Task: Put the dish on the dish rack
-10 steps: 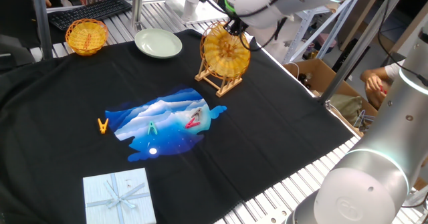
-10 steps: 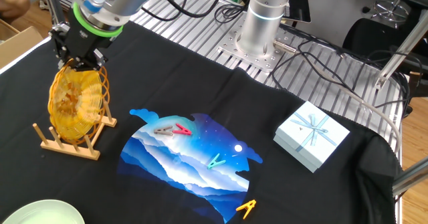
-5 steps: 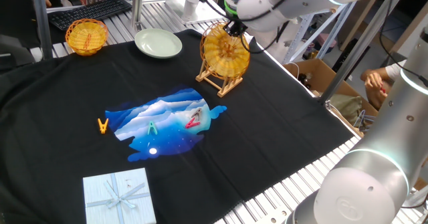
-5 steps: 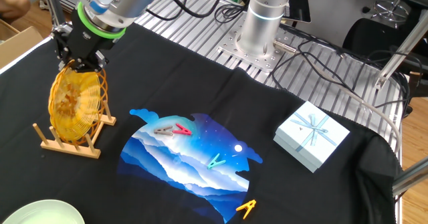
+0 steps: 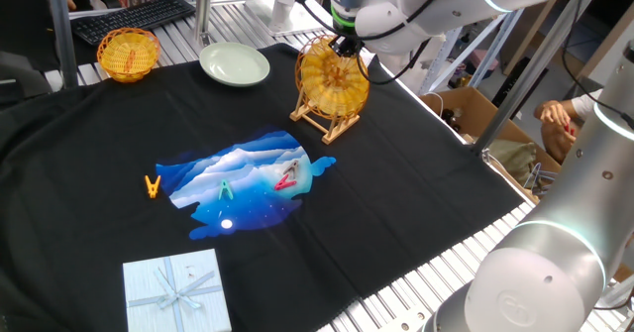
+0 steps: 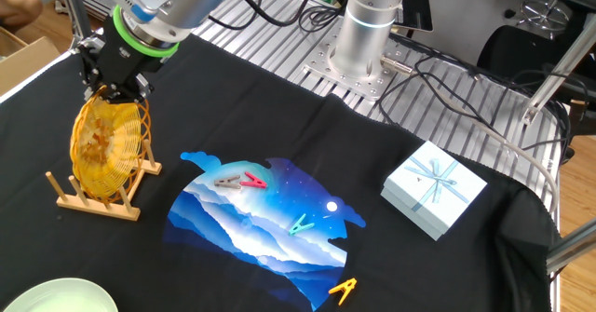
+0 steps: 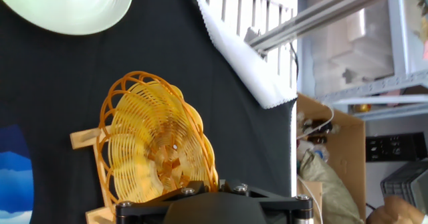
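The dish, a golden woven wicker plate, stands on edge between the pegs of the light-wood dish rack at the back of the black cloth. My gripper sits right at the dish's top rim and appears shut on it. In the other fixed view the gripper is on top of the dish, which rests in the rack. The hand view looks down on the dish and the rack; my fingertips are hidden behind the black hand body.
A pale green plate and a small yellow basket lie at the back left. A blue cloth with clothespins lies mid-table, a gift box at the front. A cardboard box stands off the right edge.
The gripper has hardly moved, and the dish's top rim is about where it was. The dish stays in the rack.
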`<move>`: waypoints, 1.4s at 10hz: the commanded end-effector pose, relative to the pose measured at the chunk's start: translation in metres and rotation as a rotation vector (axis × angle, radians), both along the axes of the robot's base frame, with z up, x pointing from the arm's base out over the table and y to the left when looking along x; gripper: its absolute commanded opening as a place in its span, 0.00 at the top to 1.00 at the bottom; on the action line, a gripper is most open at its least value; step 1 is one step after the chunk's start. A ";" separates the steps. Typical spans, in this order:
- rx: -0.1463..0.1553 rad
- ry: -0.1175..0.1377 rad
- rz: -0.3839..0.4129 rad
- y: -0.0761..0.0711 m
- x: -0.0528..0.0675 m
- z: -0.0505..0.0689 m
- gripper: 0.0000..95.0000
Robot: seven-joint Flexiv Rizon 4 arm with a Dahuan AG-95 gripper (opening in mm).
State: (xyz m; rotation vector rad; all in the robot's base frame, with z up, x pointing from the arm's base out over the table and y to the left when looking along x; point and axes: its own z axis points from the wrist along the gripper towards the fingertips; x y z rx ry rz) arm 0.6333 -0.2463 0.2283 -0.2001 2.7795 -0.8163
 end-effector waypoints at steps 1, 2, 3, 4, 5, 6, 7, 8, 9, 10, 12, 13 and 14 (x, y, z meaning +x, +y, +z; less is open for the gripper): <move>-0.004 -0.014 -0.007 0.001 -0.002 -0.001 1.00; 0.002 -0.021 -0.025 0.002 -0.002 -0.002 1.00; 0.004 -0.022 -0.028 0.002 -0.002 -0.002 1.00; 0.004 -0.022 -0.028 0.002 -0.002 -0.002 1.00; 0.004 -0.022 -0.028 0.002 -0.002 -0.002 1.00; 0.004 -0.022 -0.028 0.002 -0.002 -0.002 1.00; 0.004 -0.022 -0.028 0.002 -0.002 -0.002 1.00; 0.004 -0.022 -0.028 0.002 -0.002 -0.002 1.00; 0.004 -0.022 -0.028 0.002 -0.002 -0.002 1.00; 0.004 -0.022 -0.028 0.002 -0.002 -0.002 1.00; 0.004 -0.022 -0.028 0.002 -0.002 -0.002 1.00; 0.004 -0.022 -0.028 0.002 -0.002 -0.002 1.00; 0.004 -0.022 -0.028 0.002 -0.002 -0.002 1.00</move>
